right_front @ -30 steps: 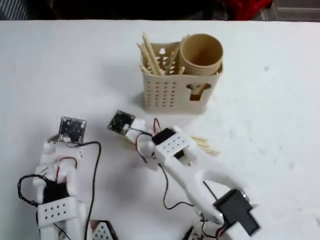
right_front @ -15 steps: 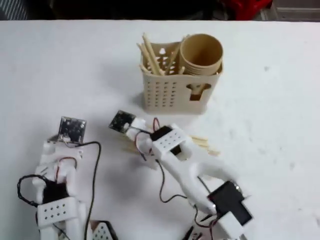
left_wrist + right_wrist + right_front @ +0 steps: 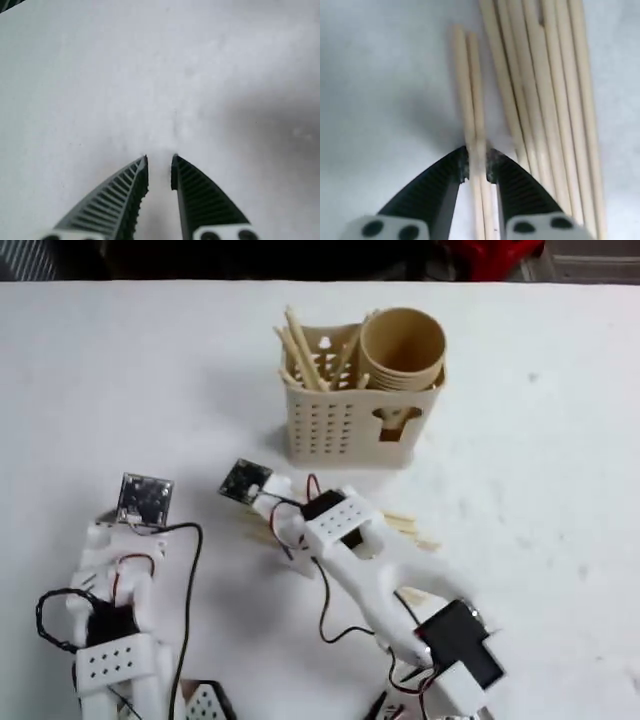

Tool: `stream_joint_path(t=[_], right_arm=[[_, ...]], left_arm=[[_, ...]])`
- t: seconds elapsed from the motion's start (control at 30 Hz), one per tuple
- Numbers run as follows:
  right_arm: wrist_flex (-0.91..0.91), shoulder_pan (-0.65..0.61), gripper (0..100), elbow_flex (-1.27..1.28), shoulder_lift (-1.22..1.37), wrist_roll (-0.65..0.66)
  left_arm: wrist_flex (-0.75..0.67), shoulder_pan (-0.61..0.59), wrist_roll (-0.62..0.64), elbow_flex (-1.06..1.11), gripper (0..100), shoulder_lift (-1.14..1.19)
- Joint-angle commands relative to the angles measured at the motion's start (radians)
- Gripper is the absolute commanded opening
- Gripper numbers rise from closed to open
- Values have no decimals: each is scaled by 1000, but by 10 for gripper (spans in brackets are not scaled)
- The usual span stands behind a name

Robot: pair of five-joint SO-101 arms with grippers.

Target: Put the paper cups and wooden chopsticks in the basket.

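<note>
**Right pincer clamped on two chopsticks; cups already in basket**

The basket [image 3: 350,430] stood upright toward the far side of the table [image 3: 560,440]. The paper cups [image 3: 402,345] were stacked in one of its ends. A bundle of wooden chopsticks [image 3: 305,350] leaned in the other end.

More chopsticks lay flat on the table in front of the basket. Their ends [image 3: 412,530] showed from beneath the right arm [image 3: 380,575], which lay across them.

In the right wrist view, the right gripper [image 3: 476,165] was closed on a pair of chopsticks [image 3: 470,90], with both sticks passing between its tips. The loose chopsticks [image 3: 550,90] lay side by side just next to that pair.

The left arm [image 3: 115,580] sat well apart from the basket. The left gripper [image 3: 159,172] hung over bare table with its tips slightly apart and nothing between them.
</note>
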Motion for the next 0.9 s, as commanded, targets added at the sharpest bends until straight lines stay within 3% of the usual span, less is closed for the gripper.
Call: stream_joint_path(t=[0.0, 0.23, 0.87], right_arm=[[-2, 35, 17, -2, -10, 9], [-1, 134, 17, -5, -97, 14], [61, 125, 17, 20, -220, 17]], left_arm=[[-20, 15, 6, -8, 94, -13], [-20, 15, 6, -8, 94, -13], [-20, 15, 6, -8, 94, -13]])
